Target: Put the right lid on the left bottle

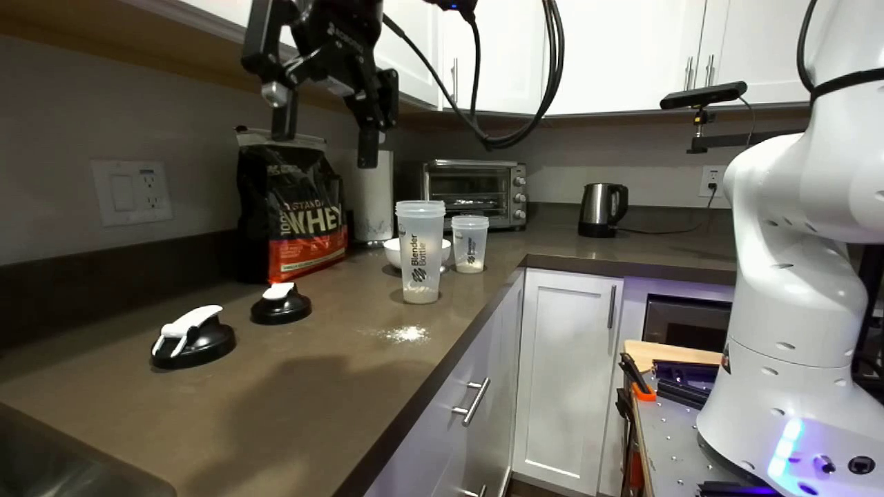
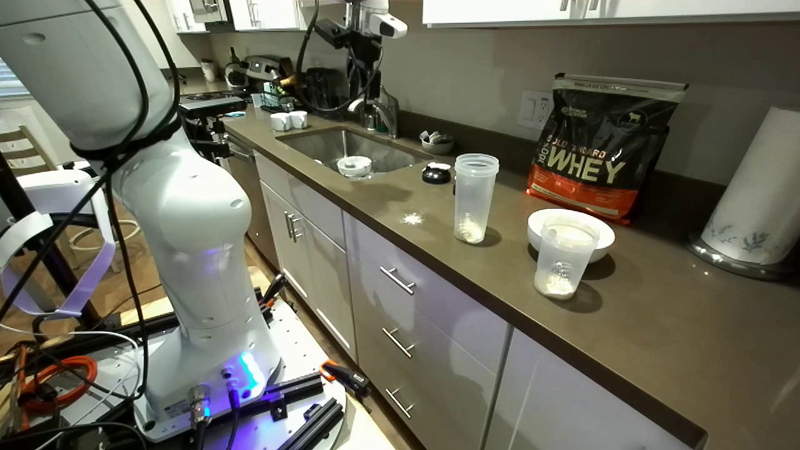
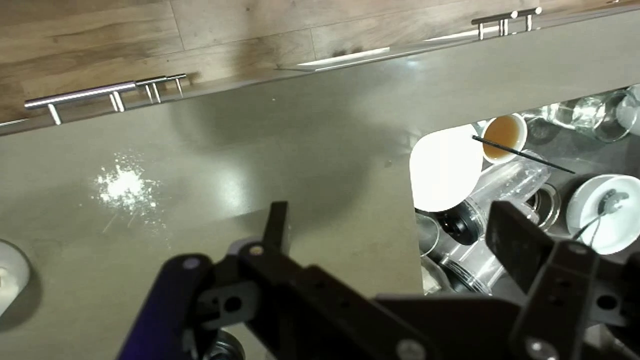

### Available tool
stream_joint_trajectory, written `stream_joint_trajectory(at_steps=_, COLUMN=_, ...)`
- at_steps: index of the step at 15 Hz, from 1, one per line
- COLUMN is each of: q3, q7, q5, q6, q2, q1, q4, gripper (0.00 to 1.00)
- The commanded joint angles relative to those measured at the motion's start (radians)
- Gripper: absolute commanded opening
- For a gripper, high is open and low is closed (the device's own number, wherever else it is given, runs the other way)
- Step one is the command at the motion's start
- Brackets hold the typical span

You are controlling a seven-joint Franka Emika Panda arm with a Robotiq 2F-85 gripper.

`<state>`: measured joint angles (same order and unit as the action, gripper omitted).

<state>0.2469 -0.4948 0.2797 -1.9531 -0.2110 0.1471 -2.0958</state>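
Gripper (image 1: 326,138): raised above the counter (image 1: 124,397); fingers (image 1: 284,124) wide apart, bare air between them and around the tips. In the wrist view one finger appears against the counter, its partner against the sink (image 2: 322,142).
Right lid (image 1: 281,308): lies flat on the counter, lower than the gripper and well apart from its fingers. Black disc below, white part on top.
Other lid (image 1: 200,342): black with a white piece; flat, near the right lid, the two apart.
Left bottle (image 1: 420,255): upright, tall, clear, mouth open, pale powder (image 2: 470,231) in the bottom. Well apart from the gripper; stands between the lids and the shorter cup (image 2: 565,259).
Shorter cup: clear, upright, just beside a white bowl (image 2: 605,242); cannot tell whether they touch.
Loose powder (image 1: 407,334): white patch on the counter near the left bottle.
Counter: brown; bears the whey bag (image 1: 304,207) by the wall, paper towel roll (image 1: 376,207), toaster oven (image 1: 476,186), kettle (image 1: 598,210).
Sink: set into the counter; clear containers (image 3: 505,185) and a cup of brown liquid (image 3: 523,136) inside.
Room: white cabinets (image 1: 608,59) above and below; wooden floor (image 3: 225,30).
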Motion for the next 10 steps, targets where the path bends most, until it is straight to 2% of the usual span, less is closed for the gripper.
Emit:
stream_joint_trajectory(at_steps=1, q3=0.039, q7=-0.115, q5=-0.041, q6=-0.088, q2=0.069, q1=0.017, q4=-0.014, gripper=1.0)
stream_joint_trajectory(at_steps=5, q3=0.054, q7=-0.247, q5=-0.125, q6=-0.191, q2=0.128, q1=0.033, q4=-0.047, gripper=1.0)
stream_joint_trajectory(at_steps=10, q3=0.036, q7=-0.396, q5=-0.241, q6=-0.286, q2=0.211, q1=0.047, q4=-0.058, gripper=1.0)
